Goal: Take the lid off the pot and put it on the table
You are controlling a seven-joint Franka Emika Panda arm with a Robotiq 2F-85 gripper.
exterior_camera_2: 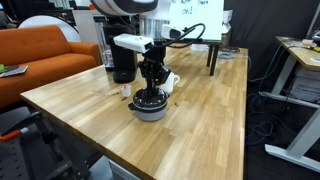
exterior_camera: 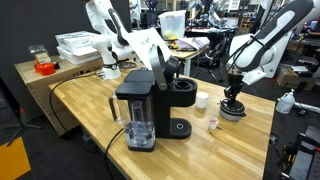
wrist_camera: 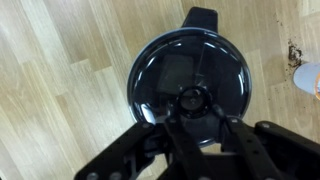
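Lid [wrist_camera: 160, 70] is still on the pot [exterior_camera_2: 150, 113], sitting flat. It's a dark, glossy round disc with a glare patch, knob [wrist_camera: 192, 99] in the centre facing straight up. Being round, it has no long axis. A black stub [wrist_camera: 200, 17] sticks out past the rim toward the top of the wrist view.

Pot is shallow silver-grey metal, standing on the table [exterior_camera_2: 215, 110], light butcher-block with plank strips.

Gripper [wrist_camera: 193, 112] is vertical over the lid, jaws drawn in narrow on either side of the knob. Black on black, so I can't tell if they're actually clamped. In the wrist view its body hides the lid's lower rim, and the lid hides the pot. Exterior views are clear enough to help.
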